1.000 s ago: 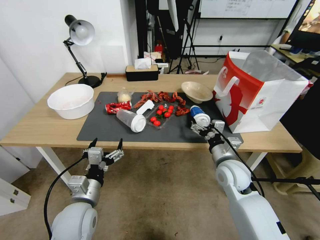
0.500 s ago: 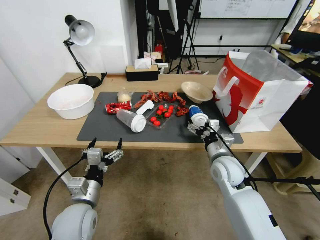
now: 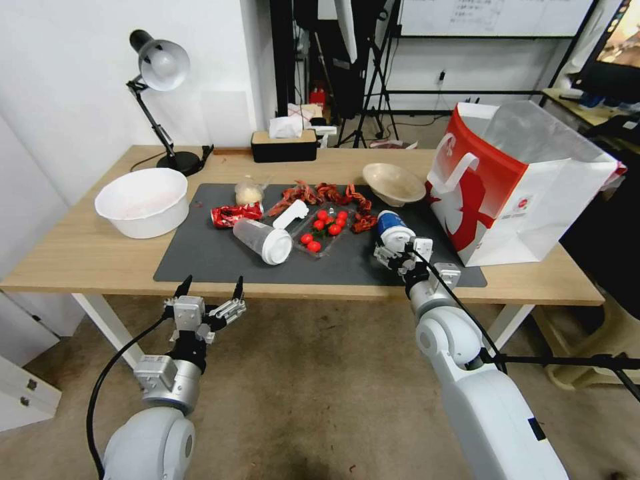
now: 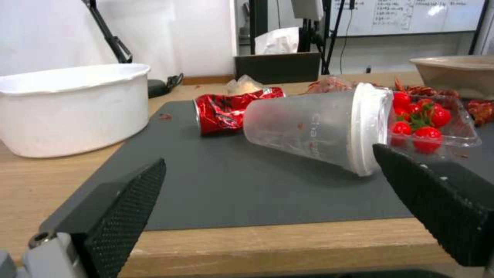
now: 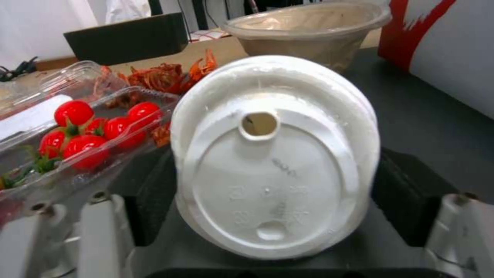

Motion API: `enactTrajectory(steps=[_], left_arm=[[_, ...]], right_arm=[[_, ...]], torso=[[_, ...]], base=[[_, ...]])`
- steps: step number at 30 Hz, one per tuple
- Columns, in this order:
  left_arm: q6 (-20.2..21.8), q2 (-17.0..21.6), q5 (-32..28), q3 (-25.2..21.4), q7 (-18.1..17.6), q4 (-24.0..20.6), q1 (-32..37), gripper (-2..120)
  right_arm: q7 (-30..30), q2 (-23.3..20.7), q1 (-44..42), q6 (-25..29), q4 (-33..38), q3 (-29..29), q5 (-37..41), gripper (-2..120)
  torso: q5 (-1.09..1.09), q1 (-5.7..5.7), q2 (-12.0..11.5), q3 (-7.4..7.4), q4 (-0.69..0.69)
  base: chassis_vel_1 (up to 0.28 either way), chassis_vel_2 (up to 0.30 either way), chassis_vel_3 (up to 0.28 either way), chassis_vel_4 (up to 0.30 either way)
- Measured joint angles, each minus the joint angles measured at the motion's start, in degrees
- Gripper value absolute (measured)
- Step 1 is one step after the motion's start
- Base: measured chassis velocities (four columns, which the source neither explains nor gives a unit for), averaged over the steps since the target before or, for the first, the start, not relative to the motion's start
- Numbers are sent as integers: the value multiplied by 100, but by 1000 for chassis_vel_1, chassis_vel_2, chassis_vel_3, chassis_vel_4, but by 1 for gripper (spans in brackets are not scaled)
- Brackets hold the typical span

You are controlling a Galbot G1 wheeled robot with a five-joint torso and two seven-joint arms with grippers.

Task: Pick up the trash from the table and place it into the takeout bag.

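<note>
The blue cup (image 3: pixel 392 230) with its white lid (image 5: pixel 273 154) lies on its side on the grey mat (image 3: pixel 200 257), lid toward me. My right gripper (image 3: pixel 398 250) is closing, a black pad (image 5: pixel 411 200) on each side of the lid. The takeout bag (image 3: pixel 520 180) stands open to the right. The clear cup (image 3: pixel 263 240) lies at mid-mat, with the crushed red can (image 3: pixel 236 215) and the small clear bag (image 3: pixel 249 193) behind it. The beige bowl (image 3: pixel 393 183) sits near the takeout bag. My left gripper (image 3: pixel 212 287) hangs open in front of the table (image 3: pixel 73 253) edge.
A big white bowl (image 3: pixel 142 200) sits at the left. A clear tray of tomatoes (image 3: pixel 323 230) and red crawfish shells (image 3: pixel 320 193) lie mid-mat, close to the blue cup. A desk lamp (image 3: pixel 160 67) and a tissue box (image 3: pixel 283 143) stand at the back.
My right gripper has moved forward and slightly left, so the blue cup's lid now sits between its fingers. The left arm has stayed still.
</note>
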Motion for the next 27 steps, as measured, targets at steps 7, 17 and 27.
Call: enactTrajectory(steps=[7, 17, 27], left_arm=[[-7, -9, 6, 16, -1, 24, -9, 100], [-29, -18, 12, 22, -3, 52, -13, 100], [-73, -36, 45, 32, -3, 46, 25, 100]], right_arm=[[-62, -6, -95, 76, 120, 30, 140, 67], [-1213, -302, -368, 909, 1104, 250, 730, 67], [-1301, -775, 271, 1504, 1938, 1189, 1742, 67]], torso=[[3, 0, 0, 1, 0], [2, 0, 0, 1, 1], [2, 0, 0, 1, 2]], base=[[0, 0, 0, 0], [0, 0, 0, 0], [0, 0, 0, 0]])
